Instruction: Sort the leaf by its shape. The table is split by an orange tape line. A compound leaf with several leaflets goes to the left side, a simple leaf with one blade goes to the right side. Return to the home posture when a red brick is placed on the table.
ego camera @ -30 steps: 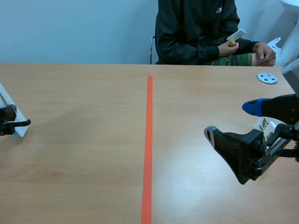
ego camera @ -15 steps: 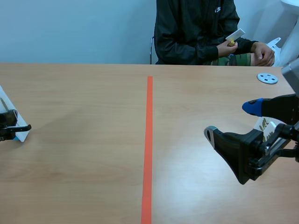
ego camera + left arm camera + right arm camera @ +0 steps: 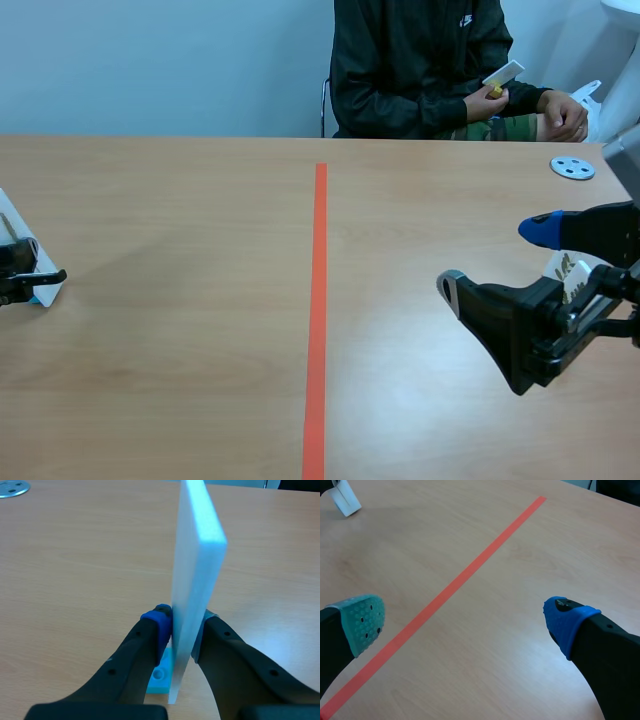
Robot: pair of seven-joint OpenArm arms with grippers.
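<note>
The card stands at the far left of the table in the scene view, well left of the orange tape line, with the left gripper at its foot. The right gripper hangs over the right half, its fingers spread wide with nothing between them. Just behind it shows a small white piece with dark marks. A grey disc lies near the far right edge. The table is light wood grain. A pale blue wall closes the room. A person in a dark jacket sits across the table, a white card in one hand.

Left wrist view: the card is a pale panel seen edge-on, upright on a light-blue base. The fingers are closed on its lower part, the blue pad pressed against one face. Which leaf it bears cannot be told. A second grey disc lies well ahead.

Right wrist view: the teal pad and the other, blue pad stand far apart above bare wood. The tape line runs diagonally between them.
</note>
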